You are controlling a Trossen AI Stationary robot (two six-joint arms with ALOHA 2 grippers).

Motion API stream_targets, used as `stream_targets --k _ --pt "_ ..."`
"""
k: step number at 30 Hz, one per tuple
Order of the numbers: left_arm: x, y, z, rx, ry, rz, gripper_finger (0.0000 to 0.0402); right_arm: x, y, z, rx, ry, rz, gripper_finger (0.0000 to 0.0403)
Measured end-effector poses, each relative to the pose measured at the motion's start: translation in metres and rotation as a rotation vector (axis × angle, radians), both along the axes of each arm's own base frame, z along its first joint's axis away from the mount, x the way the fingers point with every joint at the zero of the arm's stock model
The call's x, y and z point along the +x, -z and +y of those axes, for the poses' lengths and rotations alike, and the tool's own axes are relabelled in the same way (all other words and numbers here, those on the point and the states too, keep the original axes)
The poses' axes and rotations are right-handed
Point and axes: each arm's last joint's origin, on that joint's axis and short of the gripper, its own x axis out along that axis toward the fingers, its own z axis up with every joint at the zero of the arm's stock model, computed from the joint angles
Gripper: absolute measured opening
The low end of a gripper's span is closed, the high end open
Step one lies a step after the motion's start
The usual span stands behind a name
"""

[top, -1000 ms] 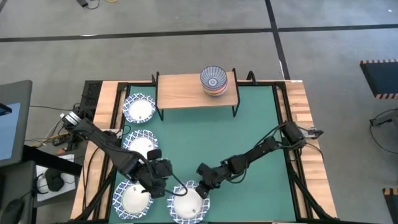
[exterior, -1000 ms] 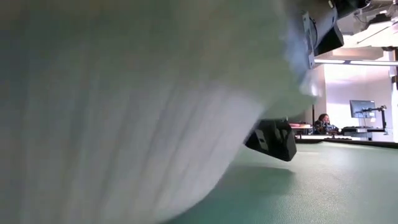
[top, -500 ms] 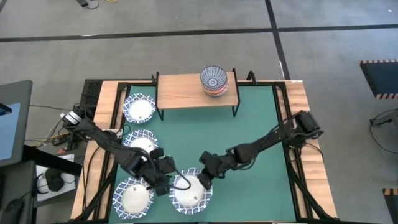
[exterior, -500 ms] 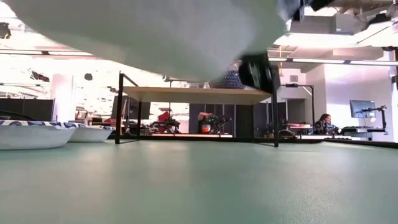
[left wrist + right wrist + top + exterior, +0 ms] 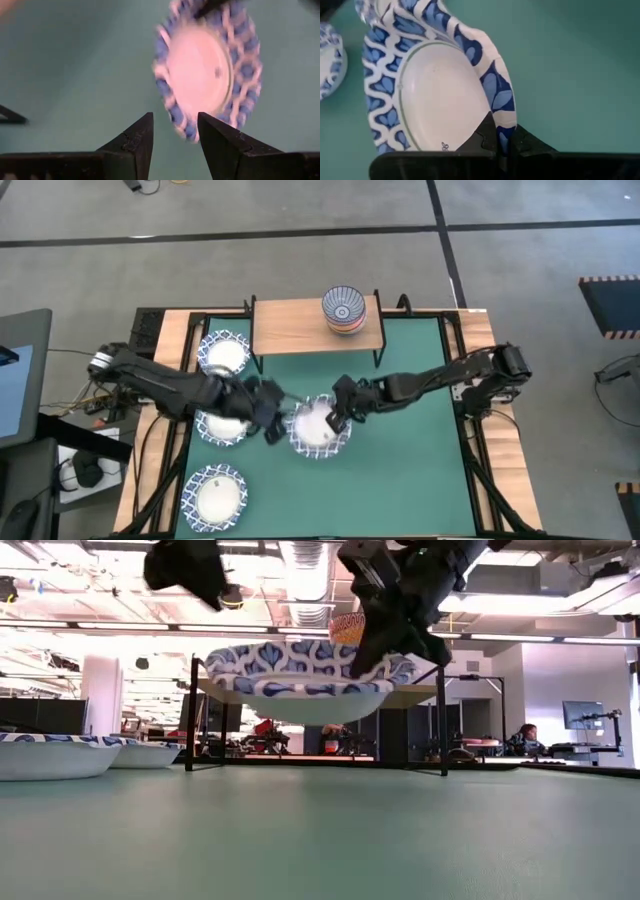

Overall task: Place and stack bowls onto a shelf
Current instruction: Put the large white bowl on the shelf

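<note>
**Bowl held in the air over the green mat**

The right gripper (image 5: 340, 417) has its jaws clamped on the rim of a wide bowl (image 5: 319, 427) with a blue lattice edge and white centre. From table height the bowl (image 5: 305, 674) hangs clear above the mat (image 5: 400, 840), roughly level, with the right gripper (image 5: 385, 635) pinching its rim from above. The right wrist view shows the rim caught between the two dark fingers (image 5: 487, 132), the white inside of the bowl (image 5: 435, 95) facing the camera.

The left gripper (image 5: 268, 418) sits just beside the bowl on its other side, jaws apart and holding nothing (its wrist view shows the bowl (image 5: 207, 75) ahead of the parted fingers (image 5: 137, 140), not between them).

Three more lattice bowls lie on the mat along the left side: one (image 5: 222, 354) near the shelf, one (image 5: 222, 426) partly under the left arm, one (image 5: 216, 496) at the near edge. The shelf (image 5: 300, 326) stands at the far side of the table (image 5: 480, 330), with a stack of small bowls (image 5: 343, 309) on its right end, a ray-patterned one on top.
</note>
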Motion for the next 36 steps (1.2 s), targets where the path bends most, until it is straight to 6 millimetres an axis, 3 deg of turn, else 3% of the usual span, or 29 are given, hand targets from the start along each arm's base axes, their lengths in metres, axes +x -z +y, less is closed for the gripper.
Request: stream_targets --k 5,9,13,17,20,24,26,36 --pt "-0.008 -0.026 0.032 0.056 -0.019 -0.124 0.0138 -0.003 -0.016 -0.020 -0.053 -0.028 -0.045 0.0022" --pt "-0.001 -0.034 0.048 0.090 0.013 -0.204 0.0138 -0.008 -0.040 -0.037 -0.109 -0.043 -0.092 0.0024" --pt "0.016 -0.034 0.063 0.120 0.053 -0.265 0.0138 -0.011 -0.063 -0.051 -0.174 -0.065 -0.125 0.0024" --pt "0.026 -0.029 0.081 0.147 -0.023 -0.275 0.0132 -0.015 -0.080 -0.061 -0.249 -0.102 -0.122 0.0025" --pt "0.026 -0.028 0.091 0.130 -0.078 -0.274 0.0104 -0.017 -0.088 -0.069 -0.295 -0.124 -0.108 0.0025" --pt "0.024 -0.029 0.098 0.122 -0.112 -0.277 0.0027 -0.021 -0.097 -0.075 -0.326 -0.163 -0.096 0.0025" --pt "0.023 -0.035 0.100 0.131 -0.112 -0.292 0.0009 -0.021 -0.099 -0.079 -0.340 -0.169 -0.095 0.0026" --pt "0.022 -0.072 0.101 0.381 -0.001 -0.318 0.0073 -0.024 -0.100 -0.093 -0.350 -0.151 -0.073 0.0026"
